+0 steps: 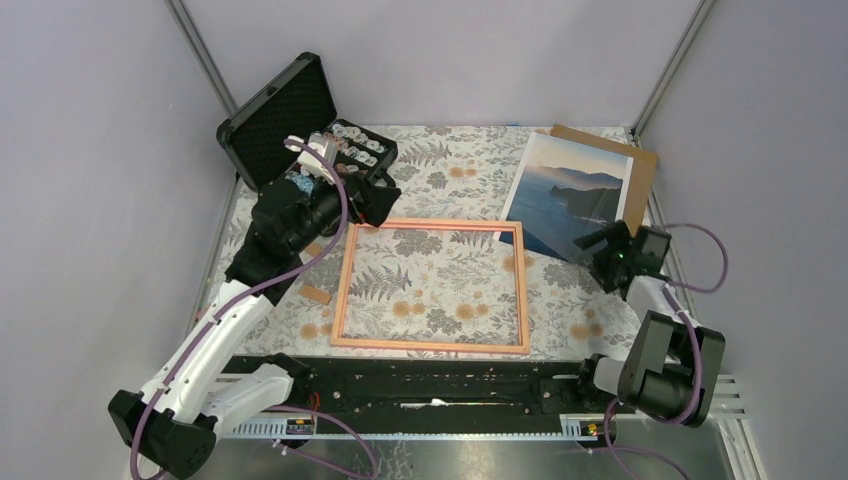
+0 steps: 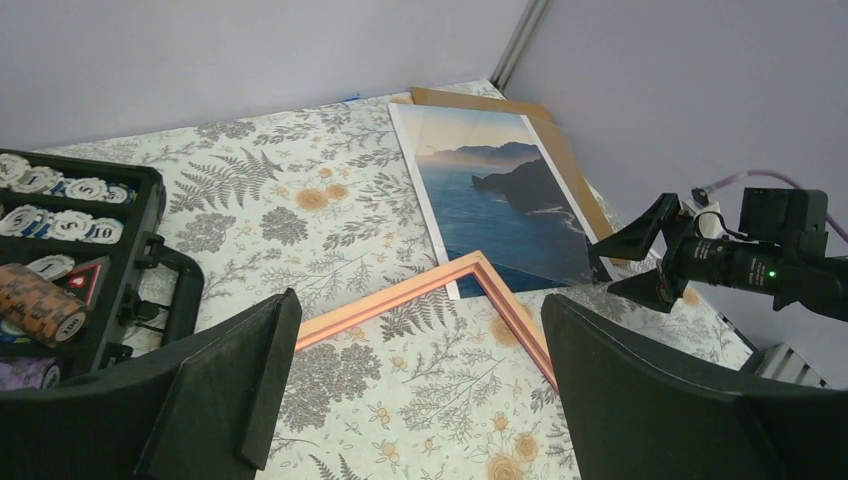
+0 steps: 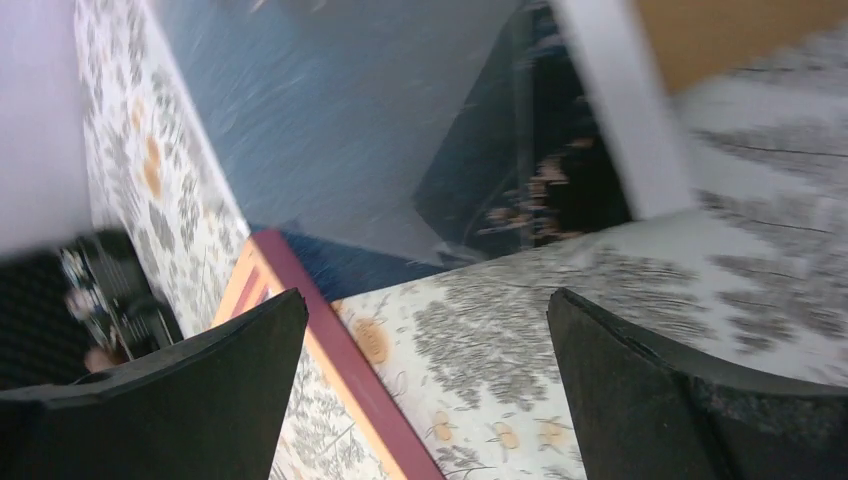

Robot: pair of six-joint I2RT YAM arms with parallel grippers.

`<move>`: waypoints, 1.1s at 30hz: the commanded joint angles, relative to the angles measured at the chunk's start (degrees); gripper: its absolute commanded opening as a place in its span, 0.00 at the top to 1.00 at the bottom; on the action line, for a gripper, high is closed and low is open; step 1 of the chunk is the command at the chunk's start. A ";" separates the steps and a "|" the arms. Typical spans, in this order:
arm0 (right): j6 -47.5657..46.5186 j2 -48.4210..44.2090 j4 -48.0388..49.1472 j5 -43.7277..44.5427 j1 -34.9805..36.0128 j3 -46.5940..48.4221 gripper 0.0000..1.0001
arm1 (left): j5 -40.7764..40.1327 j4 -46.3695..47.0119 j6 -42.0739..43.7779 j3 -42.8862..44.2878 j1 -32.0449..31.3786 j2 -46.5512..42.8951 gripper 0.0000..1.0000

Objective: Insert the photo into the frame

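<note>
Since the right tool (image 1: 602,254) hangs wide by the photo (image 1: 565,195) at the frame's (image 1: 430,346) far-right corner — pinch one thin edge, lift flat.

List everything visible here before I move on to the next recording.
photo: one, blue landscape with white border, far right, lying on the backing board
backing board: one, brown, far right corner
frame: one, pinkish-orange, flat at the centre
case: one, black, open, far left
poker chips: many, mixed colours, inside the case
wooden block: one, light brown, left of the frame
tablecloth: one, floral, covering the table
left hand: one, black, open, near the frame's far left corner
right hand: one, black, open, by the photo's near edge
</note>
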 commanded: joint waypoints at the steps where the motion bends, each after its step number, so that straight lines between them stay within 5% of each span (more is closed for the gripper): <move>1: 5.11 -0.92 9.63 -4.49 -7.30 -3.90 0.03 | -1.53 2.54 1.43 -0.28 -2.07 -1.73 0.01; 18: 13.06 15.51 31.13 -21.39 -11.29 -9.37 0.20 | -2.98 2.08 2.18 -0.28 -4.87 -2.71 0.01; 26: 13.13 12.70 34.14 -22.78 -11.35 -9.12 0.28 | -2.43 2.33 1.75 -0.37 -4.85 -1.73 0.01; 33: 18.55 18.33 50.21 -22.66 -11.29 -10.30 0.42 | -2.01 2.46 1.40 -0.46 -4.85 -1.20 0.01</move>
